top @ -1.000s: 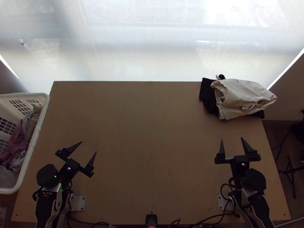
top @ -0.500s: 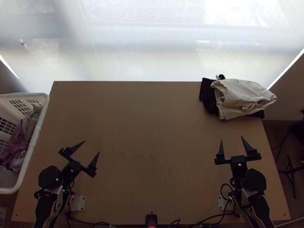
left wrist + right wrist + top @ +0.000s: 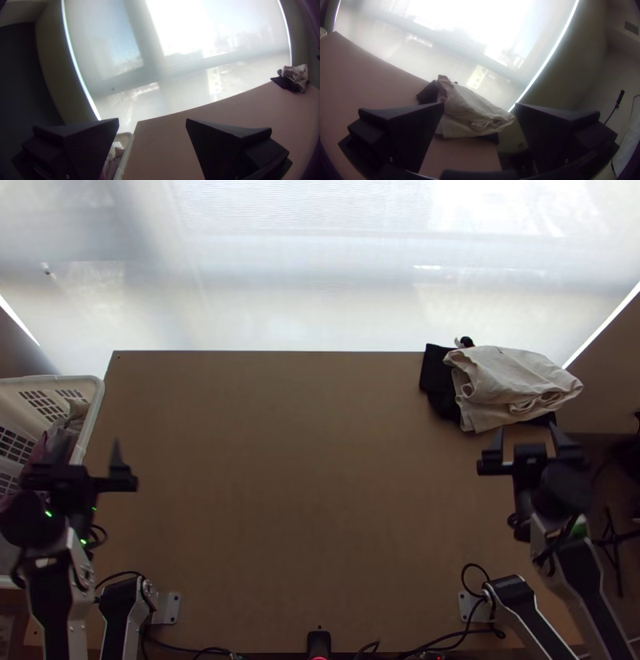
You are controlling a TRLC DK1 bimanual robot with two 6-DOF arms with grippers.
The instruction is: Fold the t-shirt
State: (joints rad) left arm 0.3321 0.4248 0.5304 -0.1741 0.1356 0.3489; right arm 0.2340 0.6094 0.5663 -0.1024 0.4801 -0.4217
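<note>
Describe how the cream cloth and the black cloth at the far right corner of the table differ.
The cream cloth is pale, whereas the black cloth is dark. The cream cloth lies on top; the black cloth is underneath, largely covered, its edges poking out. Both rest in one pile at the corner of the table.

Your right gripper (image 3: 526, 426) has its two black fingers (image 3: 553, 133) wide apart. Beyond them, you see loosely folded cream cloth (image 3: 470, 106) over dark cloth (image 3: 428, 93) on the table (image 3: 373, 73).
</note>
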